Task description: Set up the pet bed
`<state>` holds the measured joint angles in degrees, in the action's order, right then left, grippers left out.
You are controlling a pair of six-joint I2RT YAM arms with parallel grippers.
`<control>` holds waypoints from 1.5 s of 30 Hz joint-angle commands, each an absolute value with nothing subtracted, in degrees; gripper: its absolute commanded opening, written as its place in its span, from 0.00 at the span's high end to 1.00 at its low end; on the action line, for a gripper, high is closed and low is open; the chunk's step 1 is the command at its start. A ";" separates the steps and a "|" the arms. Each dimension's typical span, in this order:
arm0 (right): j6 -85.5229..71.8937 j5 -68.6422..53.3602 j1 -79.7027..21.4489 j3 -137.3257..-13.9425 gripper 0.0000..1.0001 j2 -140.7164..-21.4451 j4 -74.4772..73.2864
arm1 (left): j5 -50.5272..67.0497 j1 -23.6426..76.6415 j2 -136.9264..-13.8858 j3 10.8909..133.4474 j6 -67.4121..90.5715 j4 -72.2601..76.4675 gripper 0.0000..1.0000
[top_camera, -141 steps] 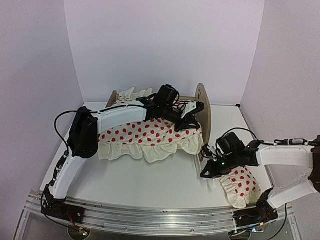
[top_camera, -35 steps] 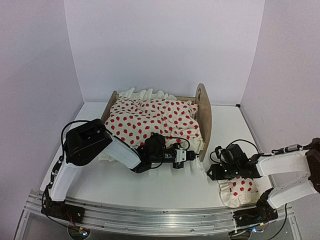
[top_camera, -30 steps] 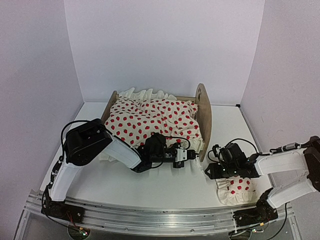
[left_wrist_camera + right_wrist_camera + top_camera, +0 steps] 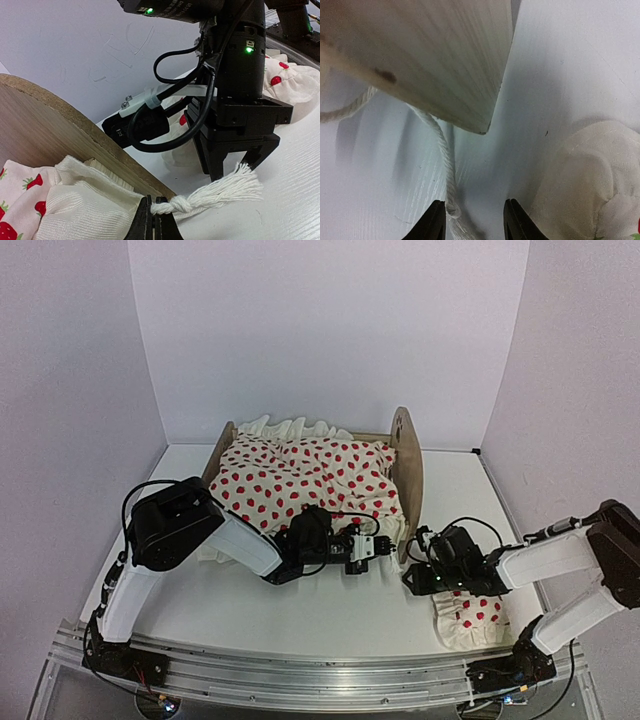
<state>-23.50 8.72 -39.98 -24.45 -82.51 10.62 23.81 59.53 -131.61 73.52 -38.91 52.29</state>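
Note:
The pet bed [image 4: 406, 462] stands at the back with its plywood headboard on the right; a cream red-spotted blanket [image 4: 300, 480] hides the mattress. Low at the bed's front right corner, my left gripper [image 4: 384, 549] is shut on the knot of a white tasselled cord [image 4: 215, 192] coming off the blanket's edge. In the left wrist view its fingertips [image 4: 154, 220] pinch that knot beside the wooden board [image 4: 60, 120]. My right gripper [image 4: 409, 576] faces it from the right. It [image 4: 474, 222] is open, the cord [image 4: 447, 165] lying just inside its left finger.
A spotted pillow [image 4: 470, 618] lies under the right forearm near the front right; its white cloth [image 4: 580, 180] fills the right wrist view's lower right. The headboard's bottom corner [image 4: 430, 55] hangs right over the right gripper. Walls close in the table at the back and sides.
The right gripper has slid left off the pillow up to the headboard corner and the tassel, its jaws opening partway. The left gripper has come down towards the front, shut on the cord.

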 commanded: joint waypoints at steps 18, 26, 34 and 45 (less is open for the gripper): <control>-19.78 20.35 -49.40 -24.46 0.65 -84.86 0.91 | 22.43 58.01 -131.40 75.85 -35.02 50.65 1.00; -21.43 15.05 -49.44 -24.50 1.00 -84.98 3.07 | 22.12 57.84 -130.46 75.54 -33.48 49.74 1.00; -23.75 4.99 -54.27 -24.66 1.00 -74.04 4.24 | 25.54 57.80 -128.70 77.53 -22.05 43.64 1.00; -22.14 2.54 -55.79 -29.90 1.00 -73.92 4.06 | 30.83 58.27 -128.91 80.19 -19.64 37.97 1.00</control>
